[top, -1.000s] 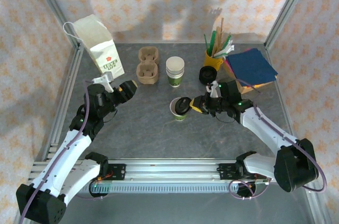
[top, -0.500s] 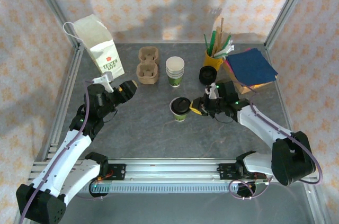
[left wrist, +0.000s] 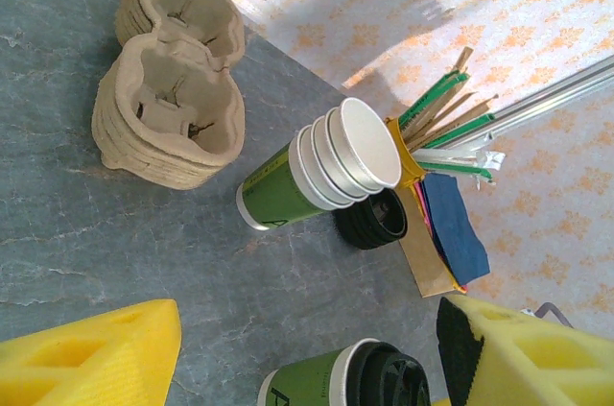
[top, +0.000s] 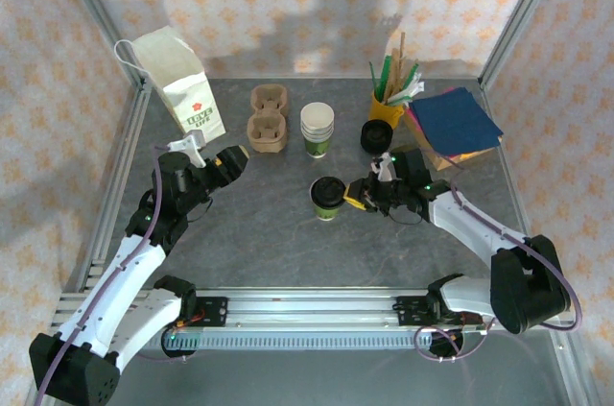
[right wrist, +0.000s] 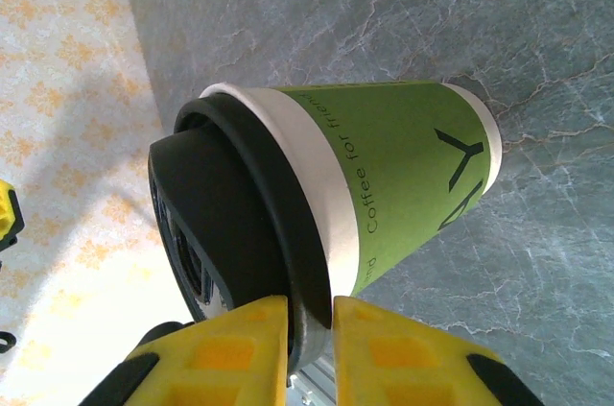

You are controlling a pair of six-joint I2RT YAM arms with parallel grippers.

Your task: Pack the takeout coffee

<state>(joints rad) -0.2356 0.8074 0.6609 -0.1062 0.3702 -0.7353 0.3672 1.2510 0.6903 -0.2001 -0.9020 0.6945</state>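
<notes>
Right fingers (right wrist: pixel 230 353) sitting close together, pinching lid rim of takeout coffee (right wrist: pixel 384 195). Right gripper (top: pixel 357 198) reaching in from cup's right side. Cup standing upright mid-table (top: pixel 259 228), just in front of cup stack (top: pixel 318 128). Left gripper (top: pixel 234 162) hovering well apart, fingers spread wide, holding nothing. Looking like lid-seating step: pressing evenly, checking rim snapped all round, then releasing sideways without dragging lid or tipping cup.

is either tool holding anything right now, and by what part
The right tool pinches the takeout coffee by the rim of its black lid. The left tool is open and holds nothing.
</notes>
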